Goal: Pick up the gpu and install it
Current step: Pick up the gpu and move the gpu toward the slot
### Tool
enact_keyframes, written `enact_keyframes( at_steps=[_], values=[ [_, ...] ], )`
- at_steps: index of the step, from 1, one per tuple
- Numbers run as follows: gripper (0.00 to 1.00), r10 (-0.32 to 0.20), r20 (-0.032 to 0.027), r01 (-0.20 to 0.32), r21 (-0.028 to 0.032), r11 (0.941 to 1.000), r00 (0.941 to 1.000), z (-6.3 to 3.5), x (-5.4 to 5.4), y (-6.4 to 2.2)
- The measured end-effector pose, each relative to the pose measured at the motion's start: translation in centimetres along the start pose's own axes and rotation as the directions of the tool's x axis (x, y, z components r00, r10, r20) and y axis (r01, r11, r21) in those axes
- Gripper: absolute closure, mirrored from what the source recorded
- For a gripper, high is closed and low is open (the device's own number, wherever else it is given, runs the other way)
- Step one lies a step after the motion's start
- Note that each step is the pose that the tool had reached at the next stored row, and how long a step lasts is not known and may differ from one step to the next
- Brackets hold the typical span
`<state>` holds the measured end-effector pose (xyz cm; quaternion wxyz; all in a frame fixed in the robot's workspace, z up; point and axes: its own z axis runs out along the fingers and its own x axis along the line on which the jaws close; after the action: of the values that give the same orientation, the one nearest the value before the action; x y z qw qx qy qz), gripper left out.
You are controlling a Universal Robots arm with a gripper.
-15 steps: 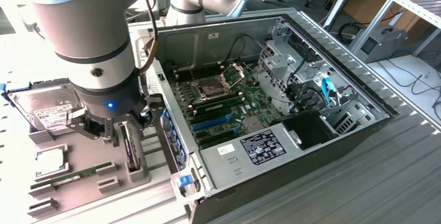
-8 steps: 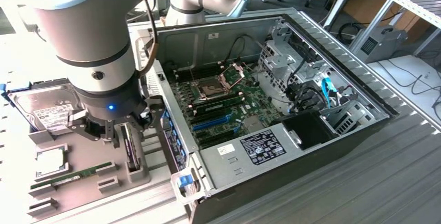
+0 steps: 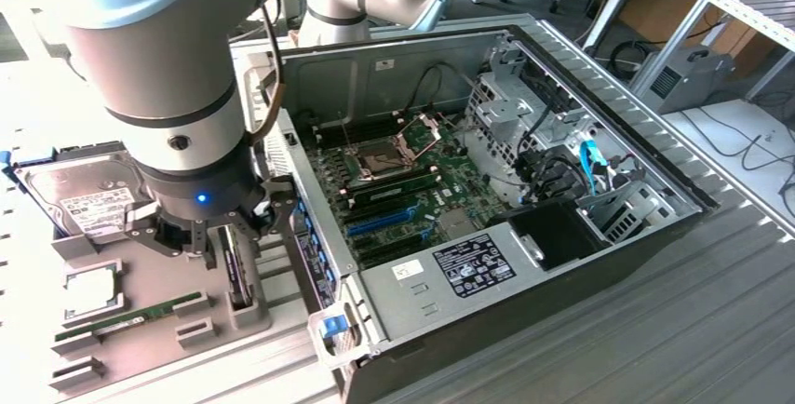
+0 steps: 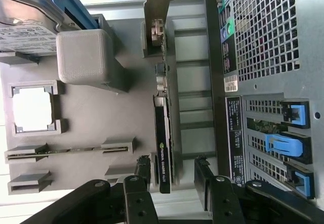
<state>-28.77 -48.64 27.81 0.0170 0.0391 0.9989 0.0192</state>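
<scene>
Grey fixture tray (image 4: 96, 123): end effector (image 4: 172, 163) spread apart, straddling gpu (image 4: 163, 143) standing on edge, unclamped

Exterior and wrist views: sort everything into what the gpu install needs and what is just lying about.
Job: gpu, on edge inside the open gripper; computer case.
Lying about: hard drive; RAM stick; CPU.

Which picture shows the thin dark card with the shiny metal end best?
The wrist view. The thin dark gpu card with its silver bracket stands on edge in the grey tray, its whole length clear. In the exterior view the card is a dark sliver by the black gripper.
</scene>
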Motion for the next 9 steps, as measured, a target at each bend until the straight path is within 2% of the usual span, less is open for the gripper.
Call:
enact_keyframes(
  at_steps=[9],
  values=[
    [0.52, 0.000, 0.0000, 0.000, 0.0000, 1.0000, 1.0000, 0.35, 0.01, -0.01]
  ],
)
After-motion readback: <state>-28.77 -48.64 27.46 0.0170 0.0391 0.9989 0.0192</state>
